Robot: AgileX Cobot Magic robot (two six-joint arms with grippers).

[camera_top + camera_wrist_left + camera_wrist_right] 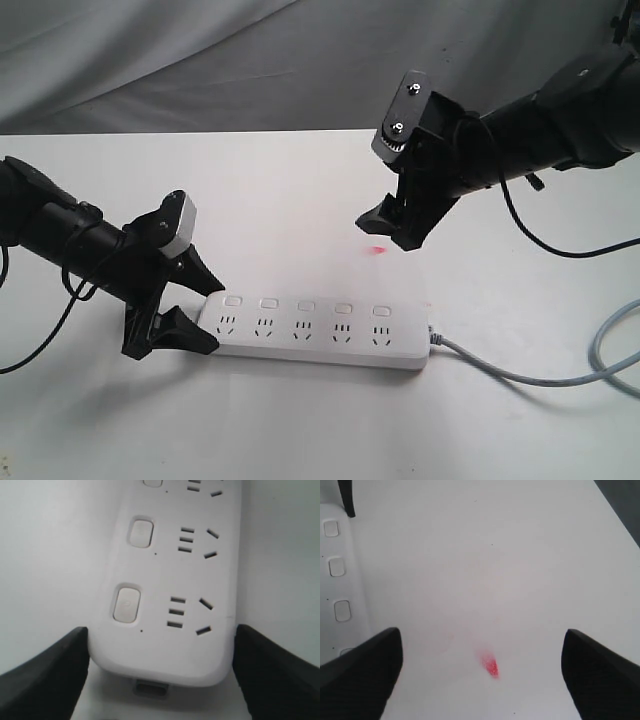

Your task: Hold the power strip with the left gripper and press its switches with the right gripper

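left gripper [212,315] jaws look clamped across the 9 o'clock end of the long flat white plastic power strip [320,335], which lies flat on the white tabletop [300,200]. right gripper [388,232] jaws are spread wide, holding nothing, hanging above a small red spot [378,250] at about 12 o'clock from the strip. So I'd say holding is sorted, pressing not begun. Next move imo: drop toward 6 o'clock and land one tip squarely on the small white rounded switches [306,305], one by one
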